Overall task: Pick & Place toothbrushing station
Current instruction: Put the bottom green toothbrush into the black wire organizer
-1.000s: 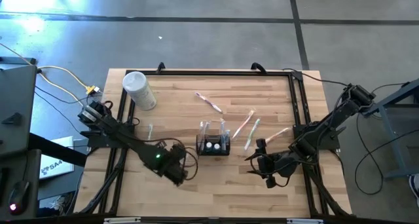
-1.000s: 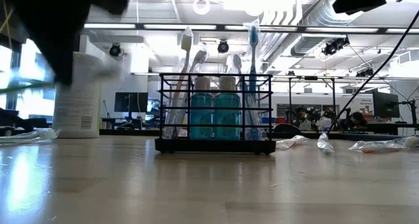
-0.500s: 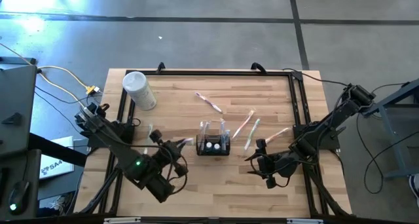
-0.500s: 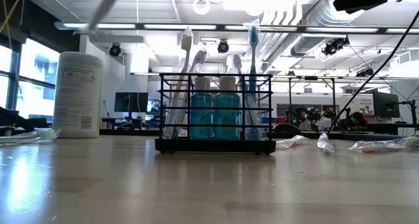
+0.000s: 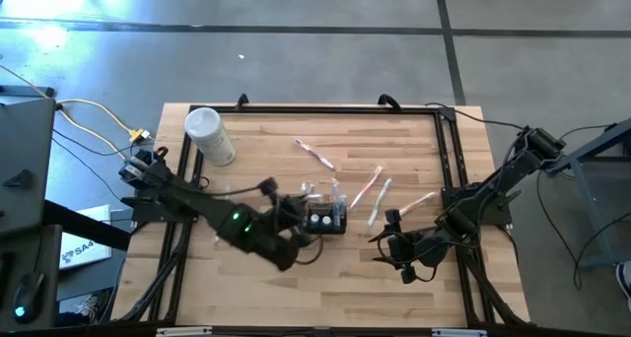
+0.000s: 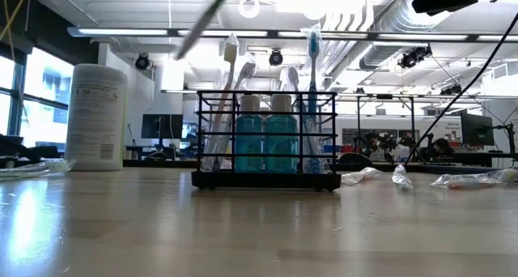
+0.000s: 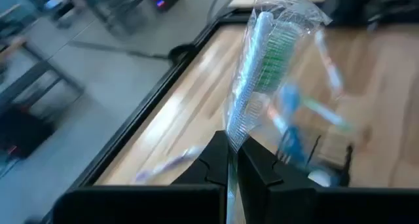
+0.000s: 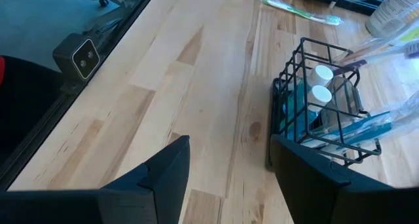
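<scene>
Wooden table [image 5: 256,288], black holder box [image 5: 323,220], white canister [image 5: 209,135], scattered wrapped toothbrushes [image 5: 315,154]

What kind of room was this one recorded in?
Probably a robotics lab or workshop. The wooden table stands on a bare concrete floor, and the low view shows exposed ceiling ducts and monitors on benches behind it.

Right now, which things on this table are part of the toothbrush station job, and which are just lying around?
Part of the job:
toothbrushing station
wrapped toothbrush, pinched in the left gripper
loose wrapped toothbrushes

Lying about:
white canister
right gripper, open, waiting beside the station
</scene>
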